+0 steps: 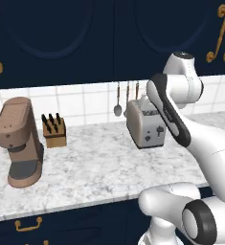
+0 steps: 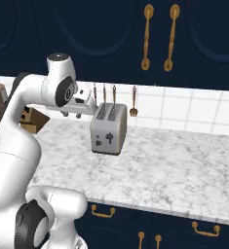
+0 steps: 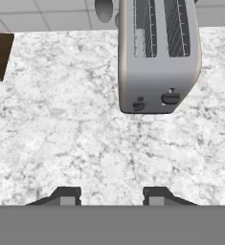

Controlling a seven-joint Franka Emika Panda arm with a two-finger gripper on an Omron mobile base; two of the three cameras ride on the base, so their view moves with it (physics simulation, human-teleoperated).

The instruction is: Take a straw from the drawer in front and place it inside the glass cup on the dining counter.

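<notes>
My gripper (image 3: pixel 111 197) hangs above the marble worktop (image 3: pixel 61 134), pointing down, a little in front of the toaster. Its two dark fingertips (image 3: pixel 68 196) stand apart with only bare marble between them, so it is open and holds nothing. From the right base view the gripper (image 2: pixel 72 115) sits left of the toaster, at the end of the raised arm. Navy fronts with small brass handles (image 2: pixel 102 210) run shut below the worktop edge; I cannot tell which one is the drawer. The straw, the glass cup and the dining counter are out of view.
A silver toaster (image 1: pixel 146 125) stands at the back of the worktop under hanging utensils (image 1: pixel 118 109). A brown coffee machine (image 1: pixel 19 142) and a wooden knife block (image 1: pixel 54 130) stand to the left. Navy wall cabinets (image 2: pixel 111 39) with brass handles hang above.
</notes>
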